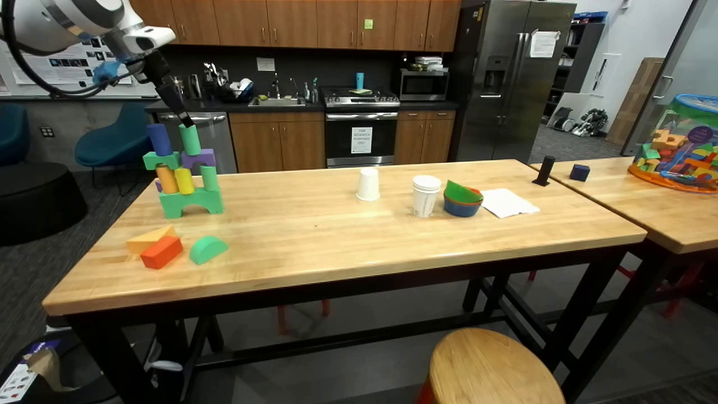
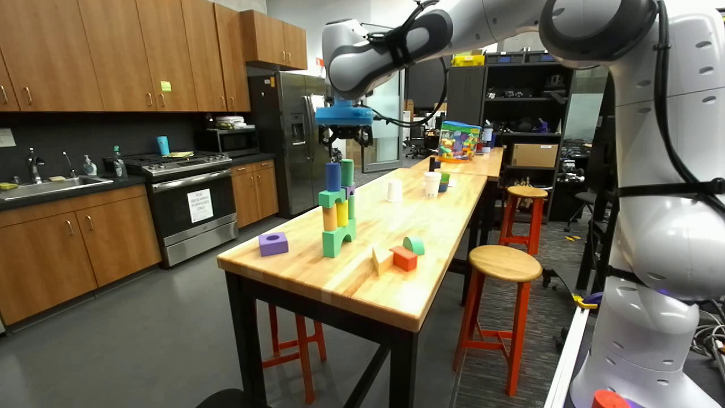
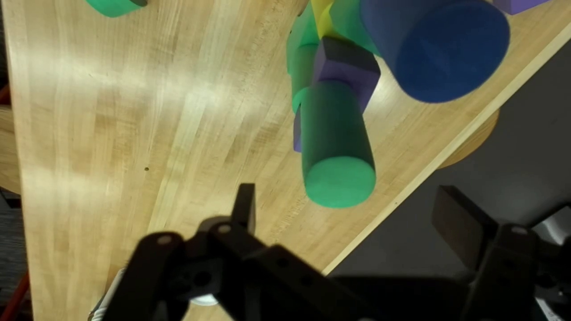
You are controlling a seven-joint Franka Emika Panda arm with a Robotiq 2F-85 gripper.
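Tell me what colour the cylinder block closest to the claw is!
Green; the green cylinder block shows best in the wrist view.

My pincer (image 1: pixel 186 120) hangs over the tower (image 1: pixel 184 180) on the table (image 1: pixel 303 241). In an exterior view, three blocks (image 1: pixel 161 252) lie before the tower; to its right follow cups (image 1: pixel 426 197), bowls (image 1: pixel 461 209) and paper (image 1: pixel 507 202).

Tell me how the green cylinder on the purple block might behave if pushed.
The green cylinder would probably tip readily, standing tall and narrow on the purple arch block. On its side, its round wall would likely let it roll. Its smooth, uncreased surface suggests it would keep its shape.
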